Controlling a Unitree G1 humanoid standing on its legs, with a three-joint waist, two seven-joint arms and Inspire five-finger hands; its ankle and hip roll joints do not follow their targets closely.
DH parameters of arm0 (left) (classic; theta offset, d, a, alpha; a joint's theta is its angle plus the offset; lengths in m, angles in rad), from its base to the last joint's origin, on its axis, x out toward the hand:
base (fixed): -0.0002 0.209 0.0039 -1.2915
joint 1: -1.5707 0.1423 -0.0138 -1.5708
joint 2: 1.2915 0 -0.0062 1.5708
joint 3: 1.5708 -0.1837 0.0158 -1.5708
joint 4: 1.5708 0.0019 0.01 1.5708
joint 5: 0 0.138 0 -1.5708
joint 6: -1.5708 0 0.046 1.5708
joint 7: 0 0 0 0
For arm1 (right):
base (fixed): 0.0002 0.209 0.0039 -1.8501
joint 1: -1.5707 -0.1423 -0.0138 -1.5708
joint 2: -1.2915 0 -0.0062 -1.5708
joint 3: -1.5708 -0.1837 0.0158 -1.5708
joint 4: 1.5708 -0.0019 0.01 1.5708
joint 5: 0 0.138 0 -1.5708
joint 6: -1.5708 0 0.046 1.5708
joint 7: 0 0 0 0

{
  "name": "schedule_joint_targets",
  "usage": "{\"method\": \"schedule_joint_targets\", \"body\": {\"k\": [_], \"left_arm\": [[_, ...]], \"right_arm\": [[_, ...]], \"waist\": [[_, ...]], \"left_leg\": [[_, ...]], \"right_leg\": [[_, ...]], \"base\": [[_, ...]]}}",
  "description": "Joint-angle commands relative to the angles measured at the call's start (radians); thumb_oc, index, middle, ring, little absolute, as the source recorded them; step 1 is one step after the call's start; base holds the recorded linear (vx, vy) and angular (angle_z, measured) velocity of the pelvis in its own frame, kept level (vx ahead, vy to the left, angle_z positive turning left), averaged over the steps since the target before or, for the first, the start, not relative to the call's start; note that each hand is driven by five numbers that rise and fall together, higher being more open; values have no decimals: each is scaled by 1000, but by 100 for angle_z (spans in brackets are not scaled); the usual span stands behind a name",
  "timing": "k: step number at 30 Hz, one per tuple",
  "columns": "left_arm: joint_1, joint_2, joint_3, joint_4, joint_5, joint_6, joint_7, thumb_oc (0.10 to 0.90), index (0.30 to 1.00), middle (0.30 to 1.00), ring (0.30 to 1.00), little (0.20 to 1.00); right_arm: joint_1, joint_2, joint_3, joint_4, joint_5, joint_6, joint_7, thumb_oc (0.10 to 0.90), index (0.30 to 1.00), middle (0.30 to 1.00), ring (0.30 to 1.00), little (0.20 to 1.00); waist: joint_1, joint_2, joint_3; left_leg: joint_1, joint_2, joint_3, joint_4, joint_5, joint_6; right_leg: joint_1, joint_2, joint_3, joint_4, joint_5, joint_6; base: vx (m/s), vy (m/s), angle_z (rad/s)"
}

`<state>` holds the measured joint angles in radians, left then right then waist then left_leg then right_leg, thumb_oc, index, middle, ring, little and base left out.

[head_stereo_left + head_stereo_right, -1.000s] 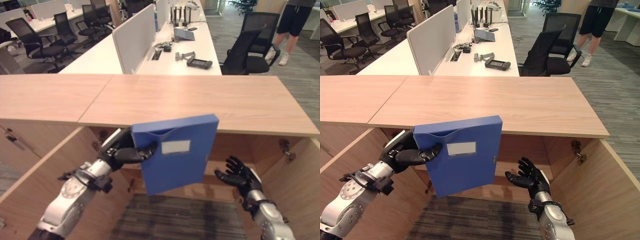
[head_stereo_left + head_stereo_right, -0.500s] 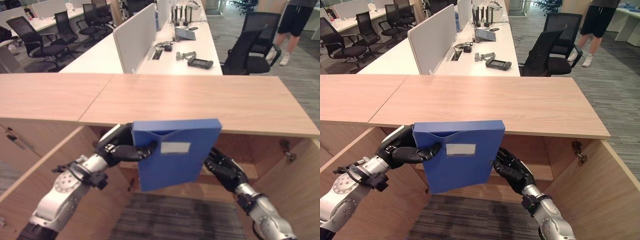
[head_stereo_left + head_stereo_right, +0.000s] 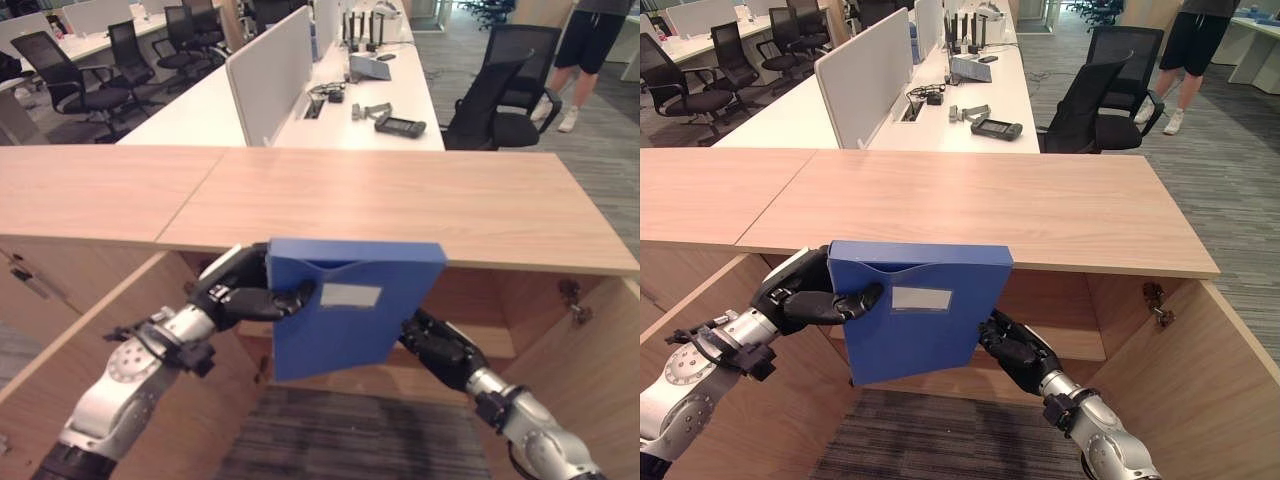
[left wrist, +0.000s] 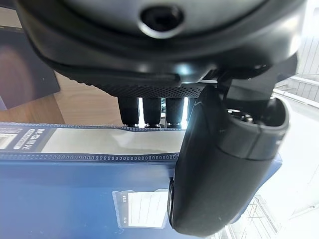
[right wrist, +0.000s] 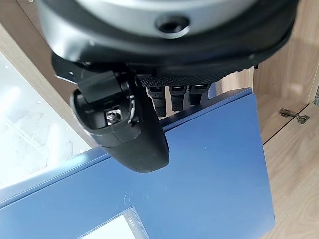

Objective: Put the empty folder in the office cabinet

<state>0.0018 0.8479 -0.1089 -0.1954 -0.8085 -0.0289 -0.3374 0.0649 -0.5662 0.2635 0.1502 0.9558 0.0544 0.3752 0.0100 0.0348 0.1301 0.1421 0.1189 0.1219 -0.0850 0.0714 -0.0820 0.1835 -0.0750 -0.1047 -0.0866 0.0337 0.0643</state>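
Note:
A blue folder (image 3: 350, 310) with a white label hangs upright before the open office cabinet (image 3: 400, 200), just under its wooden top. My left hand (image 3: 235, 295) is shut on the folder's upper left edge, with its thumb (image 4: 224, 164) on the front face and the other fingers behind. My right hand (image 3: 1020, 352) is open around the lower right edge. Its thumb (image 5: 124, 129) lies on the blue face (image 5: 214, 174) and its fingers reach past the edge behind it.
Both cabinet doors stand open: the left door (image 3: 90, 340) and the right door (image 3: 600, 380), which has a hinge (image 3: 572, 295). A shelf (image 3: 500, 340) shows inside. Beyond the top are white desks, a black office chair (image 3: 500, 100) and a standing person (image 3: 590, 40).
My right hand came up from the lower right, where it was open, and is now, still open, around the folder's lower right edge. The folder has straightened and now sits level.

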Motion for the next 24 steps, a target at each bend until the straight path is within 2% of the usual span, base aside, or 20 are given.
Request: {"method": "schedule_joint_targets", "body": {"k": [1, 9, 24], "left_arm": [[-225, -26, 36, -36, -21, -110, -68, 400, 300, 300, 300, 300], [-200, -22, 110, 14, 2, -126, -59, 400, 300, 300, 300, 300], [-138, 29, 243, 61, 38, -130, -71, 400, 300, 300, 300, 300]], "right_arm": [[-177, 33, 44, -208, 68, -63, 116, 800, 900, 900, 900, 900], [-175, 35, 15, -258, 56, -71, 125, 800, 900, 900, 900, 900], [-131, 42, -95, -188, 31, -81, 100, 800, 900, 900, 900, 900]], "waist": [[7, -14, -44], [10, -15, -49], [12, -12, -55]], "left_leg": [[49, 52, -11, -2, -70, -46], [47, 53, -12, -2, -70, -48], [45, 52, -16, -2, -72, -47]], "right_leg": [[5, -74, -14, 60, -98, 91], [4, -73, -15, 61, -99, 91], [6, -72, -18, 57, -97, 92]], "base": [[0, 0, 0], [0, 0, 0], [0, 0, 0]]}}
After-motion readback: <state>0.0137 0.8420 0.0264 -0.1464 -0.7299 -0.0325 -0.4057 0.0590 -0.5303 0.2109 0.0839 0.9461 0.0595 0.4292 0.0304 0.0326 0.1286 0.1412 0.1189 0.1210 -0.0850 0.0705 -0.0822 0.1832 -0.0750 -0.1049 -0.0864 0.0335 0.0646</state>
